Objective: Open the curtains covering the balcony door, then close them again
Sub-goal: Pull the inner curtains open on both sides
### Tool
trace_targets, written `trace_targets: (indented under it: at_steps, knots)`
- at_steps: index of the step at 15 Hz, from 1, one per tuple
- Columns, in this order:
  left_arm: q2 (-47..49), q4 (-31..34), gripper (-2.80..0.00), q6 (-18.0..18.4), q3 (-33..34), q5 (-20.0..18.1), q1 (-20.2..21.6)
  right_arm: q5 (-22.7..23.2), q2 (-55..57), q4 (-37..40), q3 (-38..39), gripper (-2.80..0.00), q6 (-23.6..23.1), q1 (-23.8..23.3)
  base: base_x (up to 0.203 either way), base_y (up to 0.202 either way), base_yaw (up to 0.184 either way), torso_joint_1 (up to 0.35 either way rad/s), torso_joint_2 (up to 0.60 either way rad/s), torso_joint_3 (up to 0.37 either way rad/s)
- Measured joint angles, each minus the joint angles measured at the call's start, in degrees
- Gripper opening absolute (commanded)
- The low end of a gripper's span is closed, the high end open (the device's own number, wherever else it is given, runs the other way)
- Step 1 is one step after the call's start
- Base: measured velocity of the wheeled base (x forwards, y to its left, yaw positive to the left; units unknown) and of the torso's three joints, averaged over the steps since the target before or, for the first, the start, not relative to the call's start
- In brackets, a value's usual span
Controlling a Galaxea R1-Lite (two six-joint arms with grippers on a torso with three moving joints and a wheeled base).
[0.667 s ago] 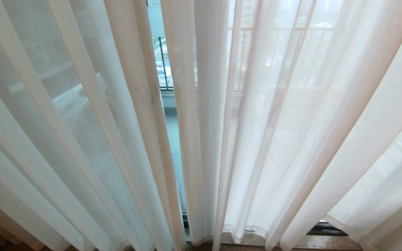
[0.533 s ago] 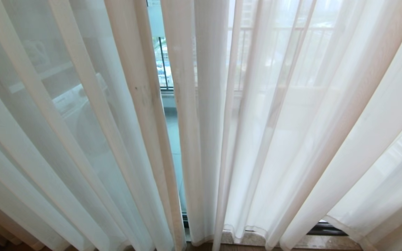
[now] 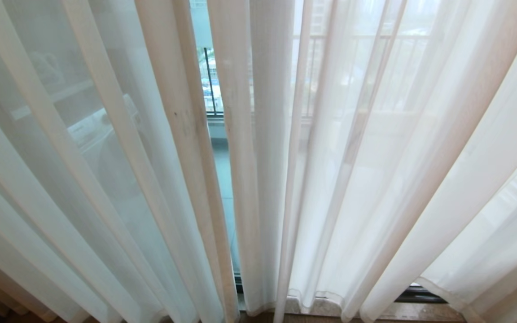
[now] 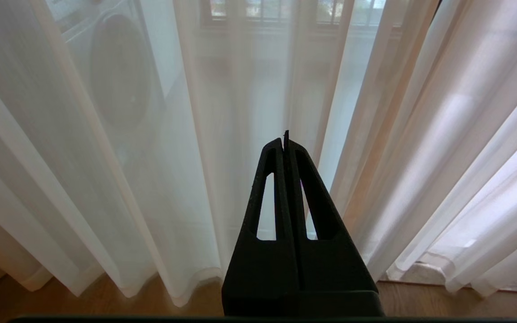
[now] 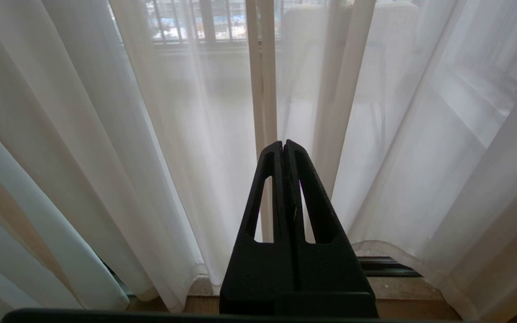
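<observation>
Vertically pleated curtains (image 3: 352,179) hang floorward; left pincer (image 4: 284,139) and right pincer (image 5: 283,146) pinched together, empty.

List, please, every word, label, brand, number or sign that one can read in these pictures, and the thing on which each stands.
None: no view shows readable text.
The curtains are plain fabric.
The left gripper and right gripper carry no marking.
The washing machine behind the fabric is too veiled to read any label.

Black two-fingered left gripper (image 4: 284,140) at centre frame, fingers pressed together, tips meeting, holding nothing. Black two-fingered right gripper (image 5: 283,144) likewise at centre frame, clamped flat, empty. Absent from head view.
</observation>
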Motion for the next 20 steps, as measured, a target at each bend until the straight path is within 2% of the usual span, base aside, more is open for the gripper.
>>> trace_targets:
  at_steps: [10,13,15,18,20]
  knots:
    - [0.00,0.00,-2.80,0.84,0.00,-0.15,0.00,0.00,0.00,0.02,0.00,-2.80,0.01,0.00,0.000,0.000,0.000,0.000,0.00,0.000]
    - [0.00,0.00,-2.80,6.10,-0.07,-1.40,0.00,0.00,0.00,0.02,0.00,-2.80,0.01,0.00,0.000,0.000,0.000,0.000,0.00,0.000]
    - [0.00,-0.18,-2.80,7.18,-0.57,-1.99,0.00,-0.01,0.00,0.01,0.00,-2.80,0.01,0.00,0.000,0.000,0.000,0.000,0.00,0.000]
    - [0.67,3.45,-2.80,6.07,-6.25,-5.25,0.00,-0.01,0.00,0.02,0.00,-2.80,-0.01,0.00,0.000,0.000,0.000,0.000,0.00,0.000]
    - [2.89,7.72,-2.80,5.61,-10.70,-10.18,0.04,0.01,0.00,0.02,0.00,-2.80,0.01,0.00,0.000,0.000,0.000,0.000,0.00,0.000]
